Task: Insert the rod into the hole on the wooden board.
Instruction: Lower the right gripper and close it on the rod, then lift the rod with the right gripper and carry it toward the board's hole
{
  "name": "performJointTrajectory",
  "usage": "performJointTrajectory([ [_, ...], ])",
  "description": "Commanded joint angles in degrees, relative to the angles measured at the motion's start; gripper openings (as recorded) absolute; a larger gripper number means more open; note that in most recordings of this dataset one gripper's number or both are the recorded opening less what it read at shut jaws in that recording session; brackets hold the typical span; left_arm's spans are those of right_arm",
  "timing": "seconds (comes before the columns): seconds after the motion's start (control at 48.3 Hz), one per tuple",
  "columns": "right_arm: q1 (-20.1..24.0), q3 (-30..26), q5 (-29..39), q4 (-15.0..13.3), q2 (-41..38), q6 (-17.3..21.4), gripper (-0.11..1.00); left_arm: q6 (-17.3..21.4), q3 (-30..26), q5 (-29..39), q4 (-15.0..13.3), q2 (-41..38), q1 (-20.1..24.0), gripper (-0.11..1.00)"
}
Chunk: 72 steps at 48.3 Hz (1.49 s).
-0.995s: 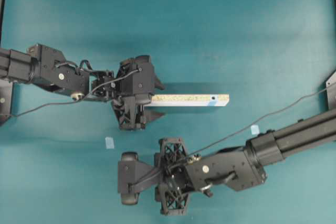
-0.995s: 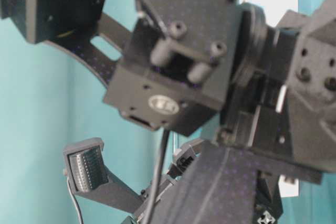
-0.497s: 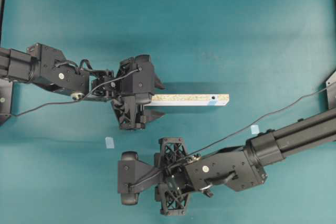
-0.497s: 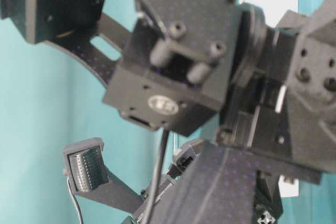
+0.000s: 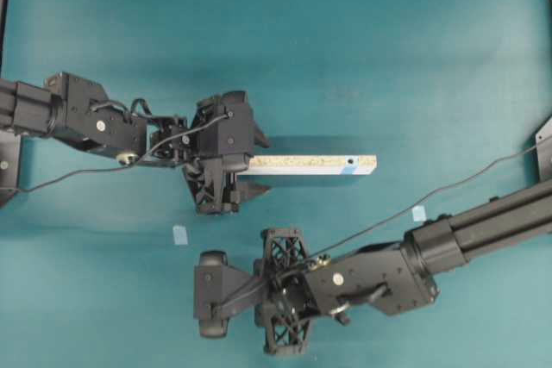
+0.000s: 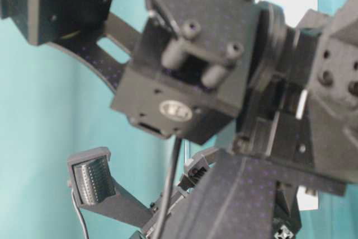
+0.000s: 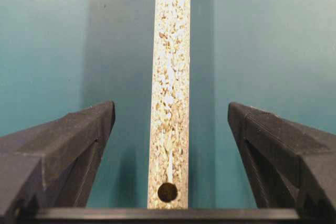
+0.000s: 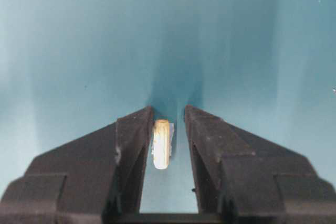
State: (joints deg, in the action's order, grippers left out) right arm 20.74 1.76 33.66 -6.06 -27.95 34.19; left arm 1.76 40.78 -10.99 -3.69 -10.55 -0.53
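The wooden board (image 5: 310, 164) lies flat on the teal table, and its hole (image 5: 350, 162) with the blue patch is near its right end. My left gripper (image 5: 259, 163) is open and straddles the board's left end without touching it. In the left wrist view the board (image 7: 170, 77) runs between wide-apart jaws, with a plain dark hole (image 7: 167, 192) close to the camera. The rod (image 8: 161, 144) lies on the table between the narrowed jaws of my right gripper (image 8: 168, 108). It rests against the left finger, with a gap to the right one. The rod is hidden under the right gripper (image 5: 211, 293) in the overhead view.
Two small pale blue tape bits (image 5: 179, 234) (image 5: 418, 212) lie on the table below the board. A cable (image 5: 448, 183) runs from the right arm to the right edge. Arm bodies (image 6: 184, 71) fill the table-level view; one ribbed finger pad (image 6: 92, 180) shows low at the left.
The right gripper's jaws have narrowed around the rod. The left arm and the board have not moved.
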Motion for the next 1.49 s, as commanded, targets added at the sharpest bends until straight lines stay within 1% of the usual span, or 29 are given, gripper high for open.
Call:
performJointTrajectory([
  [0.0,0.62,-1.32,-0.26,0.09,1.14,0.00,0.32,-0.35,-0.26,-0.26,0.09,0.88,-0.26,1.00],
  [0.166,0.62,-1.32,-0.18,0.09,1.14,0.53,0.32,-0.35,-0.26,-0.26,0.09,0.88,-0.26,1.00],
  [0.269,0.70,-1.32,-0.18,0.09,1.23,1.76,0.31,-0.35,-0.26,-0.26,0.09,0.88,-0.26,1.00],
  [0.332,0.79,-1.32,-0.18,0.09,1.32,2.72,0.27,-0.35,-0.26,-0.26,0.09,0.88,-0.26,1.00],
  [0.435,0.97,-1.32,-0.09,0.00,1.41,3.08,0.13,-0.35,-0.26,-0.35,0.09,0.88,-0.26,1.00],
  [0.497,1.05,-1.32,-0.09,0.00,1.58,3.16,0.11,-0.35,-0.26,-0.26,0.09,0.88,-0.18,1.00],
  [0.684,1.05,-1.32,-0.09,0.00,2.02,3.08,0.11,-0.35,-0.26,-0.26,0.09,0.97,-0.26,1.00],
  [0.808,1.05,-1.32,-0.09,-0.53,2.81,2.99,0.11,-0.35,-0.26,-0.18,0.09,0.88,-0.18,1.00],
  [0.891,0.97,-1.32,-0.18,-1.93,3.78,3.08,0.11,-0.35,-0.26,-0.18,0.09,0.97,-0.18,1.00],
  [1.057,0.88,-0.79,-0.26,-6.06,6.42,3.16,0.11,-0.35,-0.26,-0.18,0.09,0.88,-0.26,1.00],
  [1.119,0.79,-0.26,-0.70,-6.94,7.56,3.25,0.11,-0.35,-0.26,-0.09,0.09,0.88,-0.26,1.00],
  [1.243,0.18,0.97,-2.64,-7.29,9.67,3.34,0.11,-0.35,-0.26,0.00,0.09,0.88,-0.26,1.00],
  [1.326,-0.26,2.55,-5.19,-7.47,11.51,3.25,0.11,-0.53,-0.35,0.00,0.09,0.88,-0.18,1.00],
  [1.471,-1.32,8.17,-12.22,-7.56,15.73,3.25,0.11,-0.79,-0.26,-0.09,0.09,0.88,-0.26,1.00],
])
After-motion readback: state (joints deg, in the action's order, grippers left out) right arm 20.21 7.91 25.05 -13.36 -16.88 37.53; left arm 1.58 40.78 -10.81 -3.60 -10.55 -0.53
